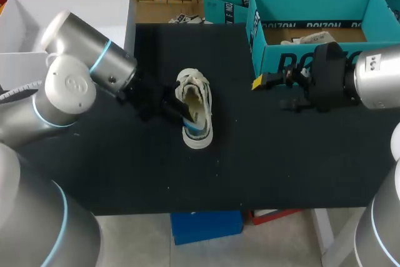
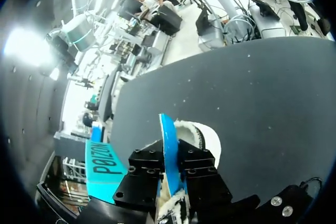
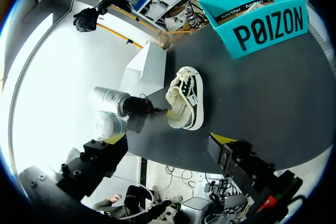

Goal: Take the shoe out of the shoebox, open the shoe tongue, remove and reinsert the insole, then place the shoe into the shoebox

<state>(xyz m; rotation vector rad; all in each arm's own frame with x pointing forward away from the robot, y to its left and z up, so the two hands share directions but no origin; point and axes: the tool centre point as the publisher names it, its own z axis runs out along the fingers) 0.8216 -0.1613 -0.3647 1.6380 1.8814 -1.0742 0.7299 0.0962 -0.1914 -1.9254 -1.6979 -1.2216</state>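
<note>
While the right gripper (image 1: 272, 92) is hovering released beside the shoebox (image 1: 312, 62), the nearer left gripper (image 2: 170, 167) is clenching the blue insole (image 2: 167, 132) along the shoe's (image 1: 201, 109) far-edge-to-near-edge length.

Head camera is looking down from above and behind onto the black desk (image 1: 125, 173), taking in the whole top, with the shoe (image 1: 195, 107) mid-frame and the teal shoebox (image 1: 294, 60) at the far right. Left wrist camera is sitting very close on the shoe, looking out along its fingers (image 2: 144, 163) past the blue insole (image 2: 168, 145) and across the desk. Right wrist camera is looking from well back across the desk, sharing shoe, shoebox and left arm (image 3: 113, 106) with the head view.
</note>
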